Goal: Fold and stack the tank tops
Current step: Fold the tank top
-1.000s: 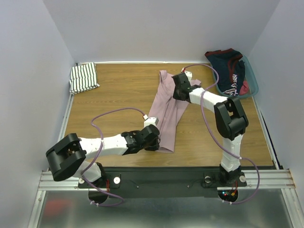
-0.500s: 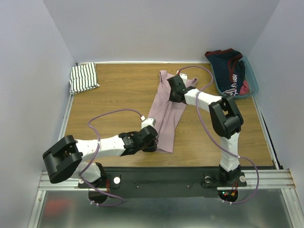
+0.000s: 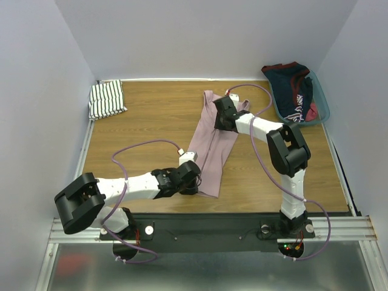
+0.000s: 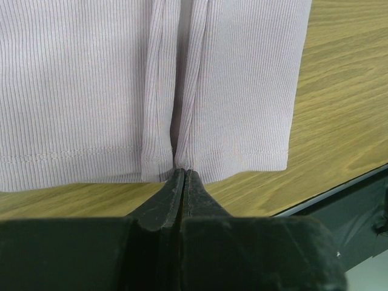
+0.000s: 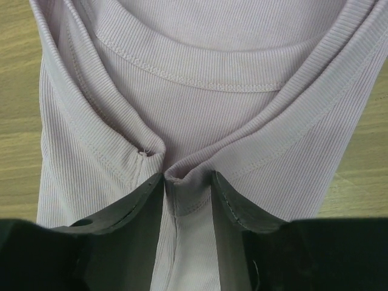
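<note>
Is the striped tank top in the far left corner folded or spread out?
Folded: the striped tank top lies as a compact rectangle with no straps or hem spread out.

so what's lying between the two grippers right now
The pink tank top, stretched lengthwise on the table. The left gripper pinches its hem and the right gripper sits at its neckline. The top view shows the whole span.

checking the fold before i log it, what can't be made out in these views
- Top view: the left gripper covers the hem of the pink tank top that it pinches.
- Top view: striped tank top too small to count its folds.
- Right wrist view: the right gripper hides the cloth under it.
- Left wrist view: frame edges cut off the top's left and upper parts.
- Top view: dark clothing hides the rest of the bin.
</note>
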